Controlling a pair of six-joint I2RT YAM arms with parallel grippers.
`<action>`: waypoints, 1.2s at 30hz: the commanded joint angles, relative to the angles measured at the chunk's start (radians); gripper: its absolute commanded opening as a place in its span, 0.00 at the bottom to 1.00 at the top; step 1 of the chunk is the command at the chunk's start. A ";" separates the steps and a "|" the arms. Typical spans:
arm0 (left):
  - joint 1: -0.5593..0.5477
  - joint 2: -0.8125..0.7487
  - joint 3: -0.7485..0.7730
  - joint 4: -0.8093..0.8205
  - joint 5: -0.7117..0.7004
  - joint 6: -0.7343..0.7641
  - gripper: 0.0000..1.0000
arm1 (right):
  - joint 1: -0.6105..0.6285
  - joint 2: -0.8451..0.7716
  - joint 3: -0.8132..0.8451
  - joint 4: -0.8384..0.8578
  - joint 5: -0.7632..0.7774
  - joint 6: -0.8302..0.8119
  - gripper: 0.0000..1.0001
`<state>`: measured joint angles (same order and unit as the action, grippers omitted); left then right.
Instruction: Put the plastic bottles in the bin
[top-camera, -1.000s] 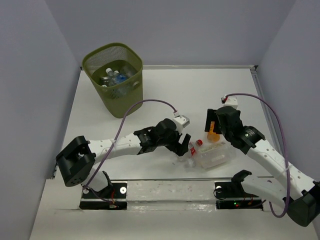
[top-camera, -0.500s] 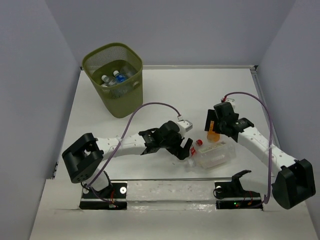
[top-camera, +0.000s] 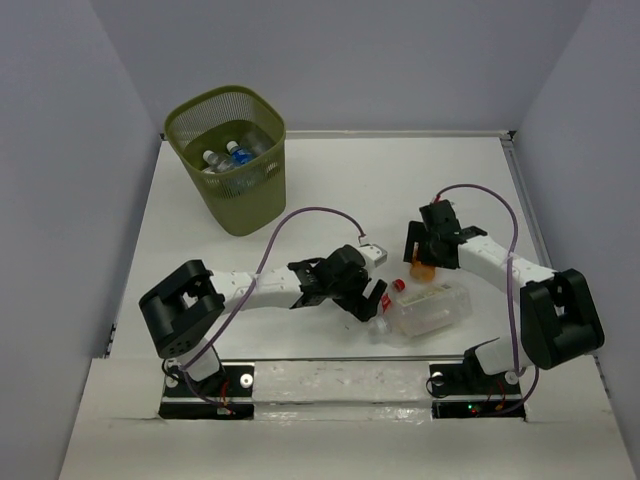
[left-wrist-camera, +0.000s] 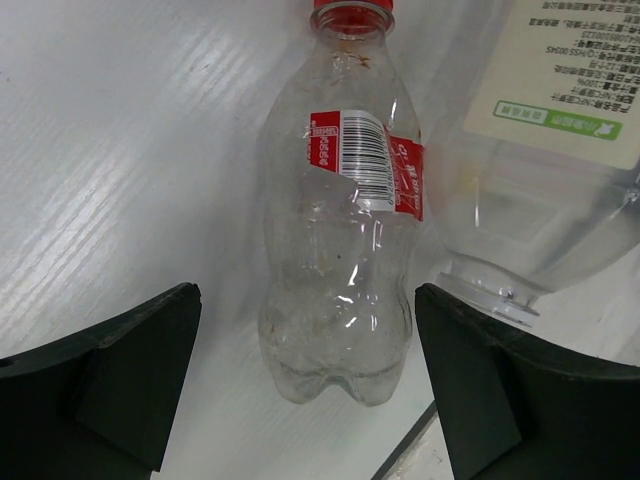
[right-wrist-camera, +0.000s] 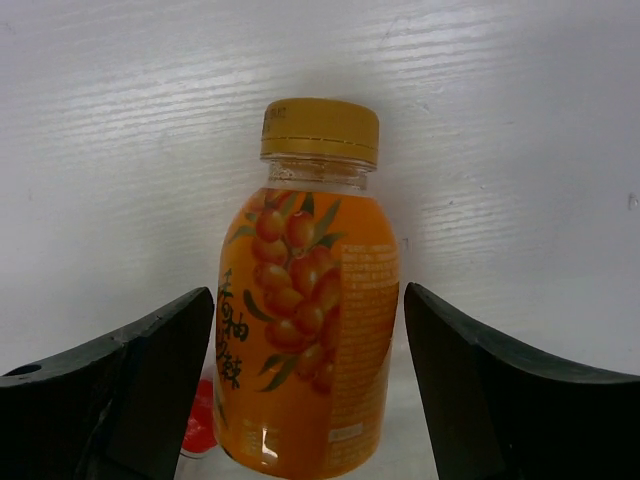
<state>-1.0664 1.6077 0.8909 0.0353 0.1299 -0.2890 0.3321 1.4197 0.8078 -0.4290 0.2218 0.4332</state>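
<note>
Our left gripper (left-wrist-camera: 305, 340) stands wide open and holds nothing. The red-capped bottle (left-wrist-camera: 340, 250) lies on the table (top-camera: 330, 180) straight ahead between its fingers, with a clear gap only on the left side, its base nearest the wrist and its cap pointing away. Just beyond the right-hand finger, the neck of the large squarish bottle (left-wrist-camera: 540, 150) lies touching or nearly touching the red-capped one. Our right gripper (right-wrist-camera: 310, 330) brackets the small orange bottle (right-wrist-camera: 305, 320), whose gold cap points away from the wrist. Each finger sits right at the bottle's side, and we cannot tell whether they press on it or stop just short. Seen from above, the bin (top-camera: 240, 200) stands well beyond the left gripper, far ahead of it and off to its left, with several bottles (top-camera: 225, 157) already inside.
</note>
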 joint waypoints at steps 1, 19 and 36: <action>-0.007 0.038 0.074 -0.069 -0.050 0.014 0.95 | -0.008 0.011 0.054 0.076 -0.042 -0.022 0.80; 0.005 -0.107 0.060 -0.124 -0.216 -0.012 0.55 | -0.008 -0.077 0.030 0.150 -0.121 -0.030 0.39; 0.325 -0.508 0.365 -0.253 -0.403 -0.001 0.56 | -0.008 -0.498 0.001 0.225 -0.194 -0.048 0.38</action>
<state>-0.8639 1.1481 1.0916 -0.2447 -0.1925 -0.3153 0.3283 0.9550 0.8074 -0.2546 0.0715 0.4019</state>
